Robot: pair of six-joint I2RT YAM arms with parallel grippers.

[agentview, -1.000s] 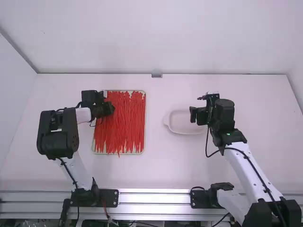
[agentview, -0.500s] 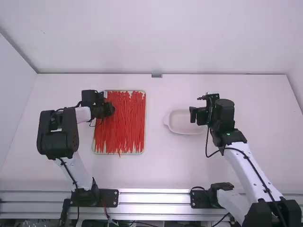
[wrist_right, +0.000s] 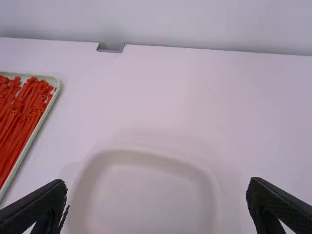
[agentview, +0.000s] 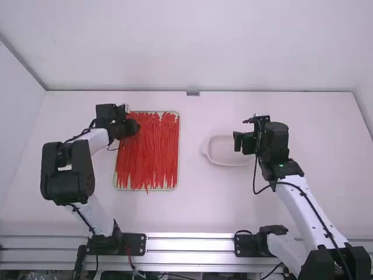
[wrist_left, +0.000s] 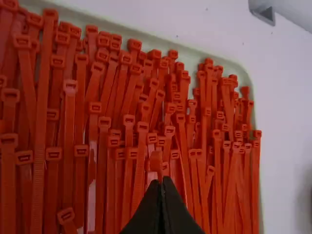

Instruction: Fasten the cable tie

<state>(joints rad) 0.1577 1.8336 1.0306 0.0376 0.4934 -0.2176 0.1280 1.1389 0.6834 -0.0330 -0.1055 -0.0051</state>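
Observation:
A heap of red cable ties lies lengthwise in a pale green tray on the left half of the table. My left gripper is at the tray's far left part, low over the heap. In the left wrist view its fingers are pressed together, and one red cable tie is pinched at their tips among the tie heads. My right gripper stands open over the near right side of a white dish, fingers wide apart around the dish, holding nothing.
A small grey bracket sits at the table's far edge by the back wall. White walls bound the table at the left and the back. Bare table lies between the tray and the dish, and in front of both.
My left gripper has shifted a little toward the tray's far end, and its arm has swung with it. The right arm has not moved.

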